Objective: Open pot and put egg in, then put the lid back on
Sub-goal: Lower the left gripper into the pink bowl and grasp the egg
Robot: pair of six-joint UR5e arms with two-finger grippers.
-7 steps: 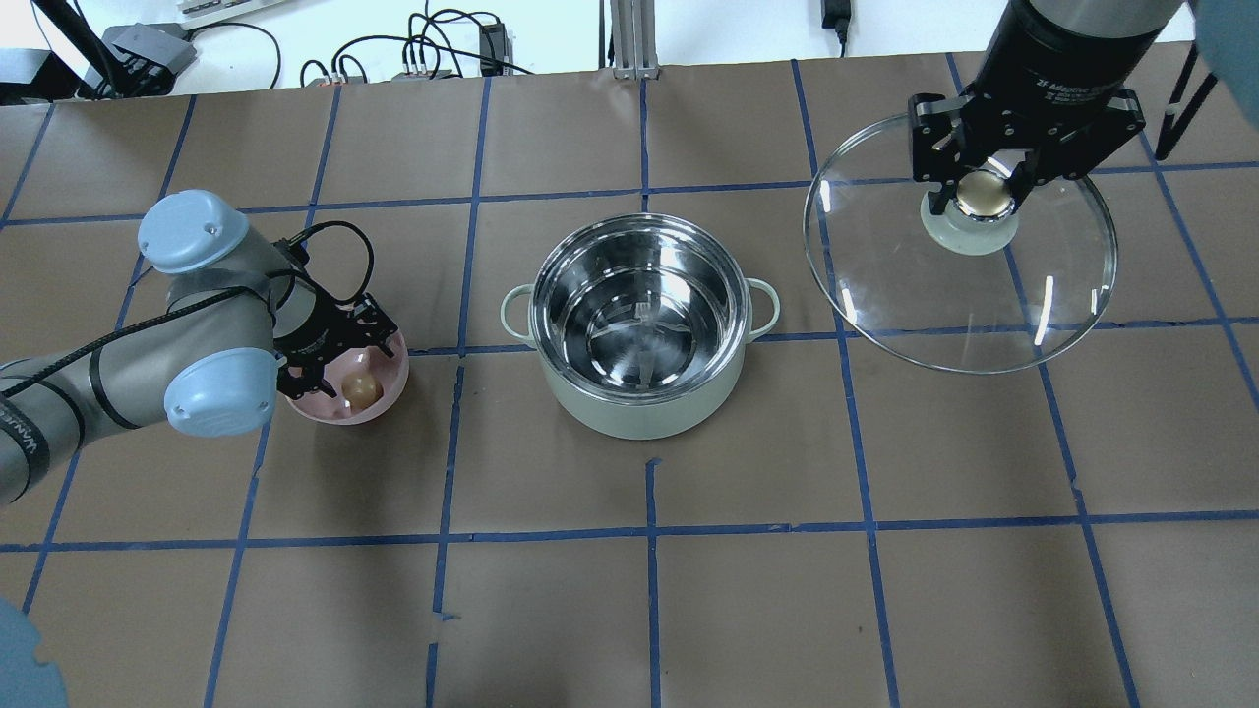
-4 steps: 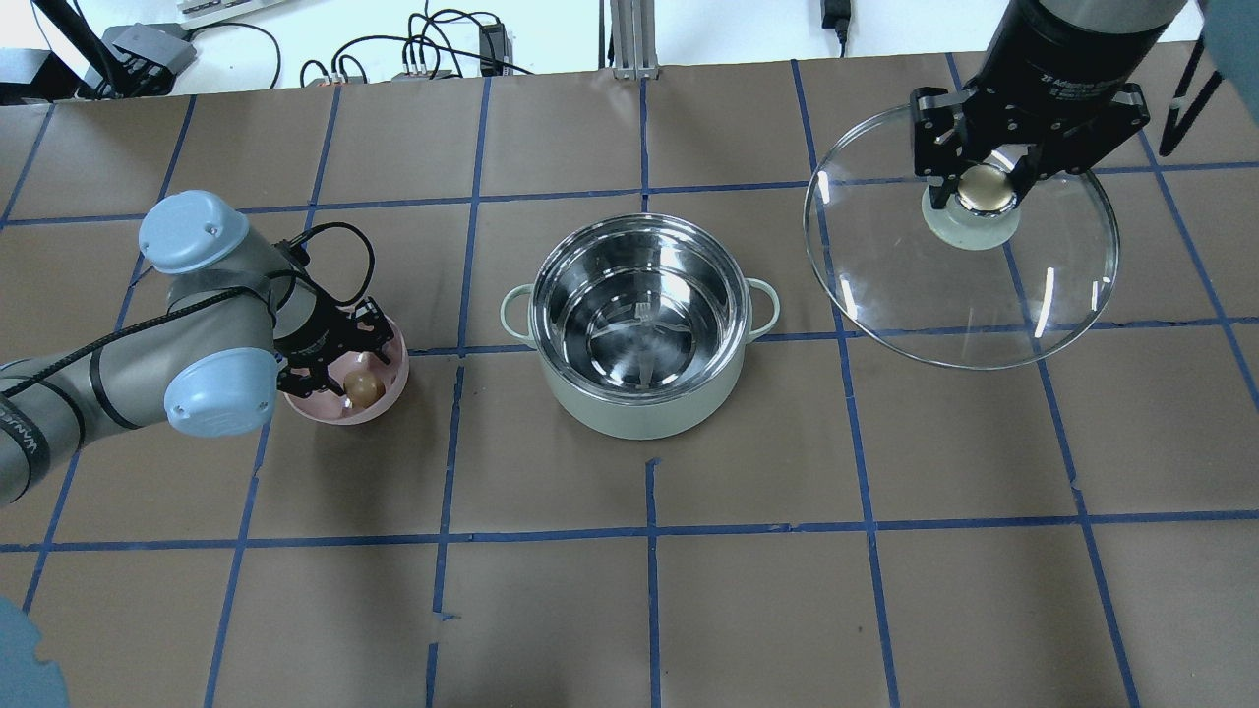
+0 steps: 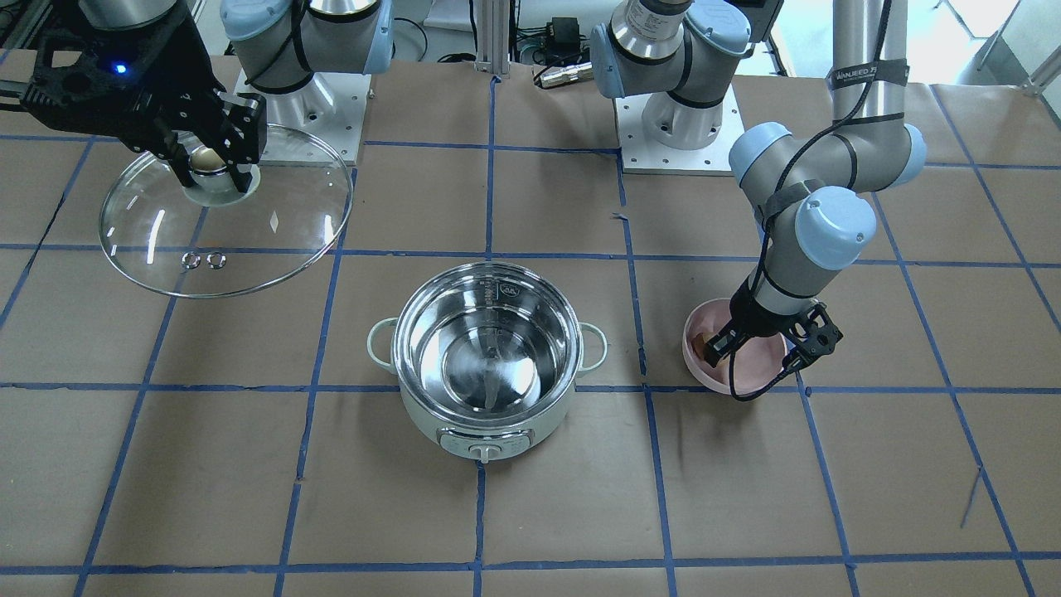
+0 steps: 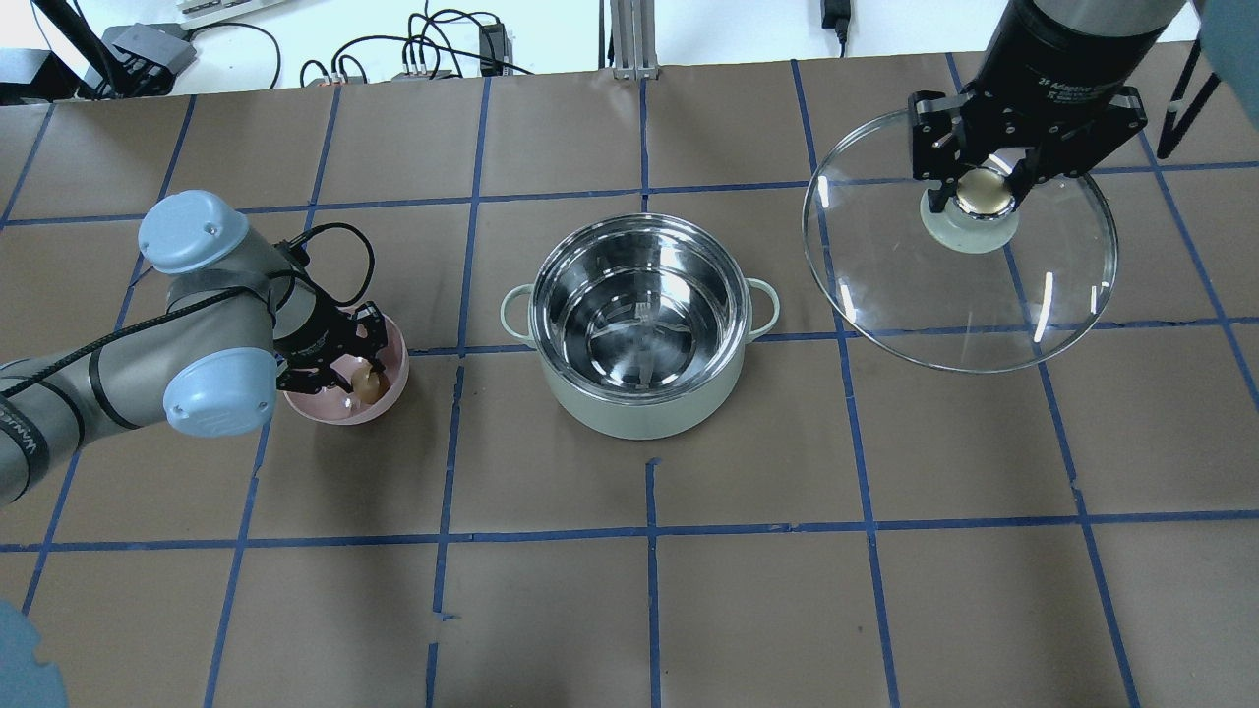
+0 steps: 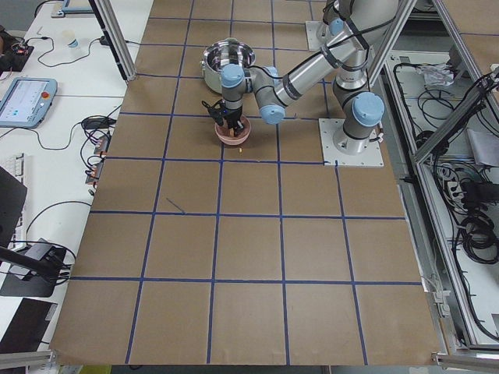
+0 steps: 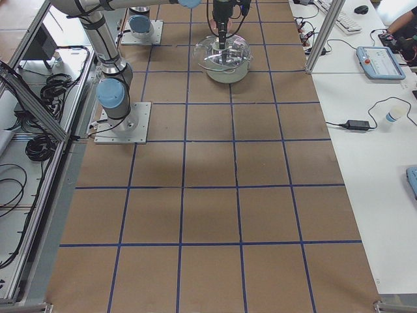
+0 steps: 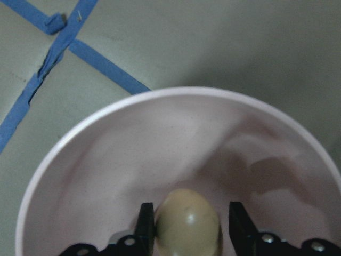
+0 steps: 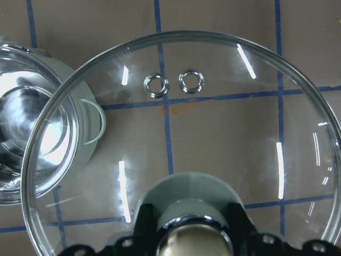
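The pot stands open at the table's middle, its steel inside empty; it also shows in the front view. The egg lies in a pink bowl left of the pot. My left gripper is down inside the bowl. In the left wrist view its fingers stand on either side of the egg, one touching and the other a small gap away. My right gripper is shut on the gold knob of the glass lid and holds it above the table, right of the pot.
The brown paper table has a blue tape grid. Cables and power boxes lie along the far edge. The arm bases stand behind the pot in the front view. The pot's side handle shows through the lid in the right wrist view.
My left gripper has sunk deeper into the pink bowl and its fingers have narrowed around the egg. The right gripper and lid have barely moved.
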